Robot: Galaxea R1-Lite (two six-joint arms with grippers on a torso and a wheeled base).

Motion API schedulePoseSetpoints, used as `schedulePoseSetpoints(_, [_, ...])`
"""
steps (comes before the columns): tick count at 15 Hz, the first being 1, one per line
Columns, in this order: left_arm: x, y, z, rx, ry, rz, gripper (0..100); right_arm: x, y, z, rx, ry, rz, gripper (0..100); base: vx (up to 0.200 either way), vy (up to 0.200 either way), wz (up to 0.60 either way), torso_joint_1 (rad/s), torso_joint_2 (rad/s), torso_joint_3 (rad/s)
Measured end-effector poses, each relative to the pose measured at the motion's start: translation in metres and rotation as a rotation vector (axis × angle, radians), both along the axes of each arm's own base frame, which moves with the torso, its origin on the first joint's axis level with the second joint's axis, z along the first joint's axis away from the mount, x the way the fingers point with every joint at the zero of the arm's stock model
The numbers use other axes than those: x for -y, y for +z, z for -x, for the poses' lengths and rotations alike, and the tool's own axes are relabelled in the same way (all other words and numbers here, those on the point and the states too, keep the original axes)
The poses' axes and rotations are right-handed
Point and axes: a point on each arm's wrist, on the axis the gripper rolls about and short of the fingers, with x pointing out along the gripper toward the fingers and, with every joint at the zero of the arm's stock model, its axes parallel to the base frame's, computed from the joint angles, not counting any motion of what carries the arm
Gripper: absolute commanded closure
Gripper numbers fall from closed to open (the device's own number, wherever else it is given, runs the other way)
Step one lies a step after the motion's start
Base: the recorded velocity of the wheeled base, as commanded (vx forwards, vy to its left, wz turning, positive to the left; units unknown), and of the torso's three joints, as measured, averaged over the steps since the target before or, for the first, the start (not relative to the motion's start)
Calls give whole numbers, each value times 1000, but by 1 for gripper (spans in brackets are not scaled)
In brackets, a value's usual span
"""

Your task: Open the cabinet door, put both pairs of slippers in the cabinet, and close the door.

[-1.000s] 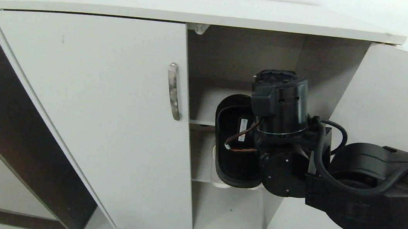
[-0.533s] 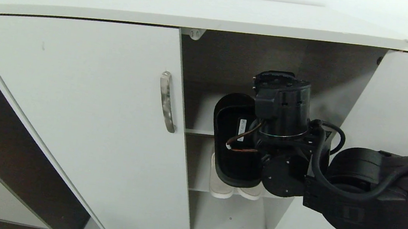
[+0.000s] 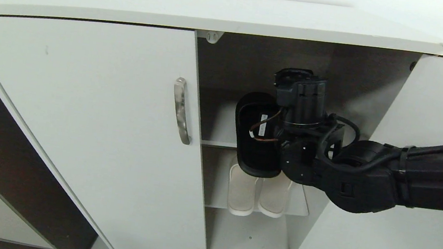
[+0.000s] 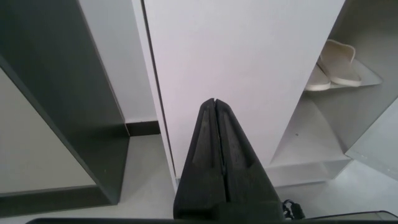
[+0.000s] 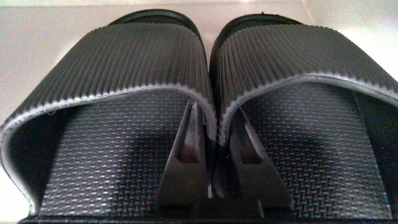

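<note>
Currently the right tool [image 5: 211,134] is clenched on the black slippers [image 3: 256,137], pinching their two inner strap walls together. In the head view the arm coming in from 3 o'clock covers the right-hand slipper, and whether the pair touches a shelf of the cabinet [image 3: 218,10] cannot be told. At 6 o'clock of them the white slippers [image 3: 257,194] lie on the middle shelf, toes hidden, while the left tool [image 4: 214,109] is pressed closed on nothing, facing the closed door [image 3: 79,115].
</note>
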Motion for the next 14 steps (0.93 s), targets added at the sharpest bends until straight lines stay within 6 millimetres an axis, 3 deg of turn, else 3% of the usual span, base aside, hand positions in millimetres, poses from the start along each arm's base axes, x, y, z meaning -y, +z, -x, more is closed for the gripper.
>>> schedulePoseSetpoints(6, [0, 0, 0, 0, 1, 1, 100, -5, 10, -39, 53, -54, 5, 100, 0, 0, 0, 0, 0, 0])
schedulePoseSetpoints(14, [0, 0, 0, 0, 0, 1, 100, -9, -1, -55, 32, -71, 26, 100, 0, 0, 0, 0, 0, 0])
